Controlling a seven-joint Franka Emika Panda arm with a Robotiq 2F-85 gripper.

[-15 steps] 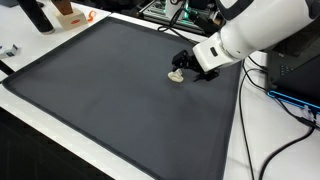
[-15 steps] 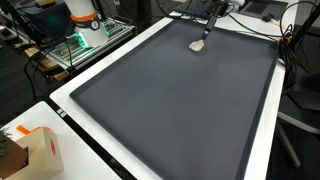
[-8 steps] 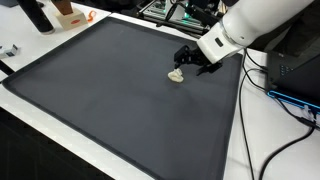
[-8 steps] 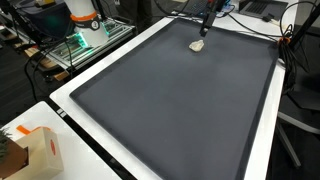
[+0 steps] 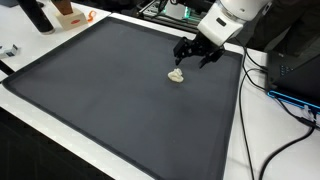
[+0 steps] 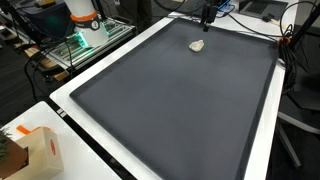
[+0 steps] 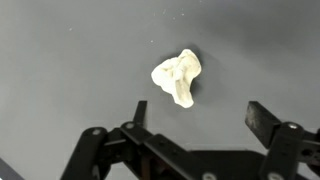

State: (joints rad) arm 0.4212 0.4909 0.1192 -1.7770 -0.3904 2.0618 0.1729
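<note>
Mat, dark grey, covers most of the white table. My gripper hangs above the mat near one edge, jaws spread wide and holding nothing. Crumpled white wad lies on the mat just beneath my fingertips, framed between them in the wrist view, untouched.

The white arm comes in over a far corner of the counter. Its black end effector points down and hovers above the surface. The fingers stand wide apart and grip nothing.
</note>
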